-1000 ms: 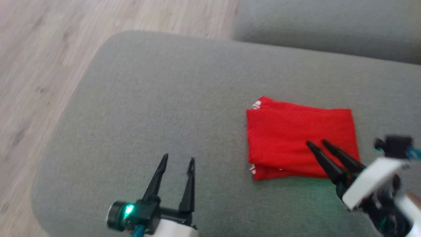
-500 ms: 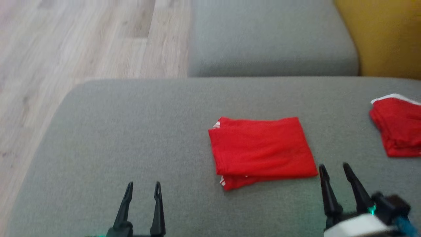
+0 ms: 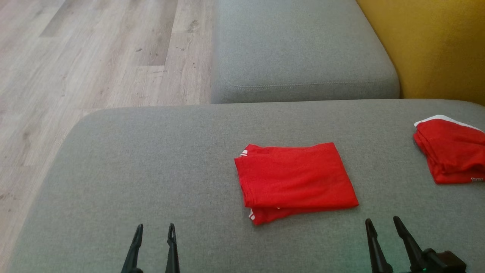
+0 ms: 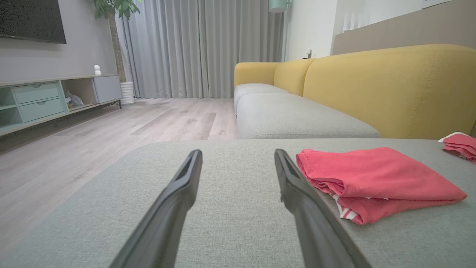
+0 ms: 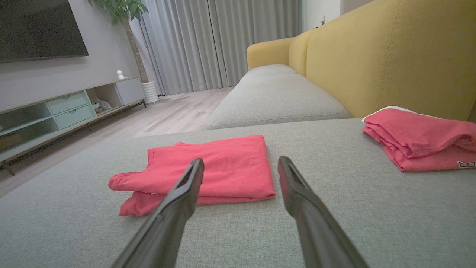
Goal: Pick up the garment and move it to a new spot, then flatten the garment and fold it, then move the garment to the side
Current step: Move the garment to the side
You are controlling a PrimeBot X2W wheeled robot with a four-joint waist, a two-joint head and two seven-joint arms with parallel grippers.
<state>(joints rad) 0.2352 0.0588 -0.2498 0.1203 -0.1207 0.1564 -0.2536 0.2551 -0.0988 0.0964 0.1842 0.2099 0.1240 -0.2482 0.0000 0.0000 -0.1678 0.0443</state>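
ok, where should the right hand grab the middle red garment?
The folded garment lies flat on the cushion, stacked layers showing along its near edge. Probably pinch that edge by the right corner: the open right hand sits just short of it, so come in low from the robot's side.

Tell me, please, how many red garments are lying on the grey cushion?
2. One folded garment lies at the middle of the cushion; the second garment sits to its right, near the yellow backrest, partly out of frame.
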